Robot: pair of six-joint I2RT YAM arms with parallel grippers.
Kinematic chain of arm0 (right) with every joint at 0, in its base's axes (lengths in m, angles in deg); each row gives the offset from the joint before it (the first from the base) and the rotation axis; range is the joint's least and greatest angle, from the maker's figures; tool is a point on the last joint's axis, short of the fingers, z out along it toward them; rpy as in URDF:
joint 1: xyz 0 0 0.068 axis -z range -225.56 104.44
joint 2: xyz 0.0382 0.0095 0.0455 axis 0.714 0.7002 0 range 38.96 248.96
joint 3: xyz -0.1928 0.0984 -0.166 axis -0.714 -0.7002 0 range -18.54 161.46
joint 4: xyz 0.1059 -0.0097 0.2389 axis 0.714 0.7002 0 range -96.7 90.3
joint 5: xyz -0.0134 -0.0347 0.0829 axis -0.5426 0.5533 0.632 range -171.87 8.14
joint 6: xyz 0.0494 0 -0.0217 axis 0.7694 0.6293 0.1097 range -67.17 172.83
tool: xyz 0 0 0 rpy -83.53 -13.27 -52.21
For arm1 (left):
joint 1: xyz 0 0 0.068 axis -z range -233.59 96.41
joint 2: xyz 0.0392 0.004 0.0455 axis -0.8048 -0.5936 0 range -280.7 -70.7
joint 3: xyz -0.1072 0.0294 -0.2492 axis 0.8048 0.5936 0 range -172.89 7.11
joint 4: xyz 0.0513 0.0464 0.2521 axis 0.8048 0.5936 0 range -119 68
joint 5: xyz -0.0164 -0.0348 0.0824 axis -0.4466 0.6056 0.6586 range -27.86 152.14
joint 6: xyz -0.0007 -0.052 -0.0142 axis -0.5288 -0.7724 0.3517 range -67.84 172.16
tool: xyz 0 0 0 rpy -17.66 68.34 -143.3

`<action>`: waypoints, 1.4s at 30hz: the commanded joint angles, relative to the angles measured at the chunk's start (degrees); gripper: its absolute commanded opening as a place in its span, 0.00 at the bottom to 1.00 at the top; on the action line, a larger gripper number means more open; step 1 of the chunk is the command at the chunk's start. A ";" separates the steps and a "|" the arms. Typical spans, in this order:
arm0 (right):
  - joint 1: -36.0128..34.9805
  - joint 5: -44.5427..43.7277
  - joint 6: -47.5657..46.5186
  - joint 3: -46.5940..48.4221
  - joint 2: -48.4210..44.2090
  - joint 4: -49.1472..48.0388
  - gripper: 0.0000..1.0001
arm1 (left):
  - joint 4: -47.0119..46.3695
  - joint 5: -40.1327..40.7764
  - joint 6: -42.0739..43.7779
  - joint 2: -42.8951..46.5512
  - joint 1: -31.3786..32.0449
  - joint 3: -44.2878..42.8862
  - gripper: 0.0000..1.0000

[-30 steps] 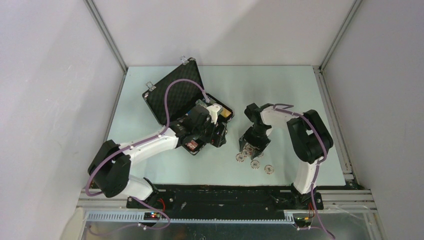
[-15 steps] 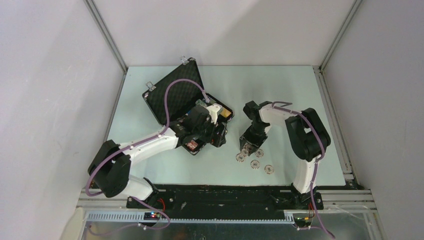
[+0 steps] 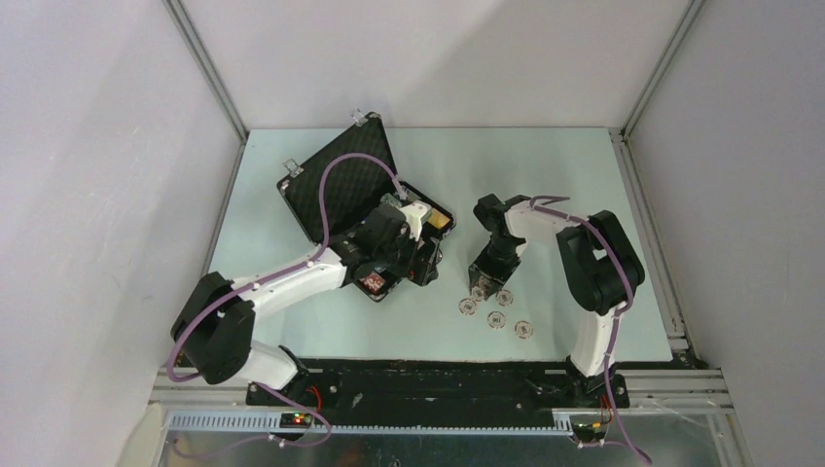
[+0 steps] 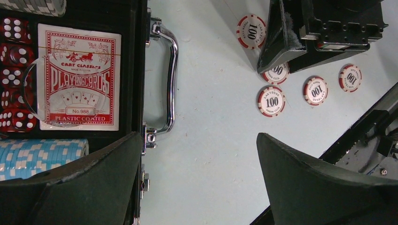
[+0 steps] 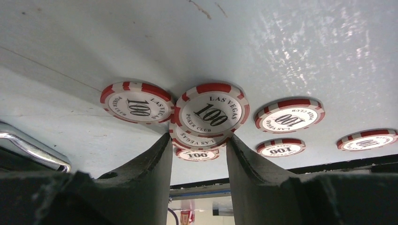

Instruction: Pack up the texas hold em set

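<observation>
Status: mostly packed, not finished.

- **Case:** The black rectangular briefcase-style case with foam lining lies open on the pale green table, lid up. It sits at about 10 o'clock from table centre.
- **Already in:** The left wrist view shows the red-backed card deck seated in its slot. The small translucent red dice are at its 9 o'clock and a row of light-blue poker chips at its 6 o'clock.
- **Still out:** Several red-and-white round "100" poker chips lie loose on the table at 4 o'clock of the case, beyond its silver handle.
- **Right end effector:** It's down on that group, fingers part-way in on either side of a small overlapping pile of chips. It very likely has a grip.
- **Left end effector:** It hangs over the handle edge of the case, jaws fully spread, holding nothing.

My read of what's left for you: get every loose chip into the case, then drop the lid and latch it.
</observation>
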 commanded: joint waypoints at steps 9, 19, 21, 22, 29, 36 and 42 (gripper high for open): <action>0.77 4.52 1.73 2.22 -10.25 2.37 0.24 | -8.29 -8.27 -4.93 3.83 -0.22 1.69 0.99; 3.37 13.76 6.68 2.22 -15.89 -0.85 0.23 | -21.84 -16.60 -17.98 3.94 -0.26 4.38 0.94; 3.58 16.24 8.11 2.22 -16.77 -1.81 0.23 | -24.01 -18.34 -20.06 3.56 -0.25 4.74 0.93; 3.56 17.52 9.00 2.22 -17.38 -2.42 0.23 | -24.98 -18.90 -20.62 3.30 -0.22 4.86 0.91; 3.60 20.47 12.07 2.24 -20.58 -4.58 0.23 | -28.65 -20.62 -25.27 2.20 -0.60 4.62 0.87; 4.21 19.89 13.79 2.22 -23.15 -5.18 0.23 | -30.45 -21.05 -29.24 1.26 -2.46 5.27 0.82; 4.67 21.27 15.94 2.22 -23.64 -7.44 0.23 | -32.27 -22.29 -31.06 -0.28 -2.93 4.69 0.80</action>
